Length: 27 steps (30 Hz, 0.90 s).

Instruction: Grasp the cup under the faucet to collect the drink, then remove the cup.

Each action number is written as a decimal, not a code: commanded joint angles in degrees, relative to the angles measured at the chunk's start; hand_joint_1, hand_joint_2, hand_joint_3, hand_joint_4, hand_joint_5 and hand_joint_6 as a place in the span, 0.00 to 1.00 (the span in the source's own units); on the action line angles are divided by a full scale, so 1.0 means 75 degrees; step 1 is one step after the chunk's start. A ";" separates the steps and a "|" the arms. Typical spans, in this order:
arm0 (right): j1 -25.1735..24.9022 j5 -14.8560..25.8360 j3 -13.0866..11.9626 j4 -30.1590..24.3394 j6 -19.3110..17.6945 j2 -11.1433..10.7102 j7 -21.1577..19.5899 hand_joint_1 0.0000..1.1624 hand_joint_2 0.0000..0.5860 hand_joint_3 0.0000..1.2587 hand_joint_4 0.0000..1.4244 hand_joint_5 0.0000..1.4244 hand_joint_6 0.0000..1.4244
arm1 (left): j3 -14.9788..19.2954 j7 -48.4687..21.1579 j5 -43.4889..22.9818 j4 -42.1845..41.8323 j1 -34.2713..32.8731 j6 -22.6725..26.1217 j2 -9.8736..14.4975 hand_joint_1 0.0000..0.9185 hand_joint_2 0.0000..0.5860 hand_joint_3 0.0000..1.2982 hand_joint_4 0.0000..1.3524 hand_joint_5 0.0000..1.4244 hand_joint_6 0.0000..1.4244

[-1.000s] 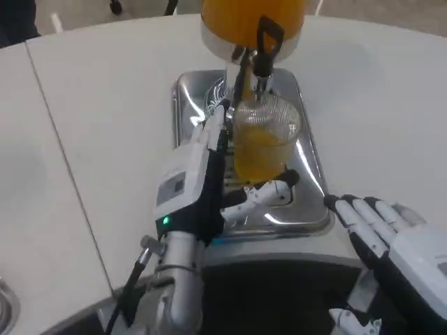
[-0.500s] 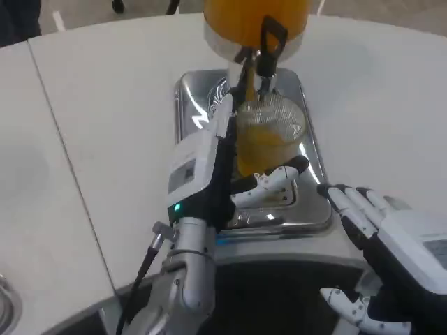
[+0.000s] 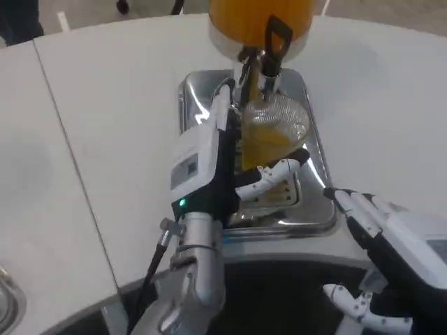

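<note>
Cup (image 3: pixel 274 136) is sitting under the faucet (image 3: pixel 260 66) at about 12 o'clock in the head view, over the steel drip tray (image 3: pixel 307 209); it's clear plastic and looks roughly half full of orange drink, tilted a bit toward 2 o'clock; the dispenser tank (image 3: pixel 258 21) full of the same juice sits right above it at the top edge. Left hand (image 3: pixel 216 157) is open around the cup from the 9 o'clock side, thumb curling across the front of it, but it's only starting to close on the cup; right hand (image 3: pixel 391 234) is parked down at 4 o'clock, just beside the tray's corner, fingers spread and holding nothing. I'd say we're at the tail end of the collecting step; can't tell if juice is actually flowing right now. Next move should be closing the grip, then drawing the cup back toward 6 o'clock, clear of the spout, keeping it level; with that tilt a spill seems like the main worry.
</note>
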 commanded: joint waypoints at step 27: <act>-0.0231 0.0335 -0.0191 -0.0043 0.0658 -0.0285 0.0547 0.25 0.84 0.00 0.00 0.00 0.03 | -0.0125 0.1931 -0.0059 0.0291 0.0413 -0.0196 -0.0752 0.66 0.10 0.81 0.79 1.00 1.00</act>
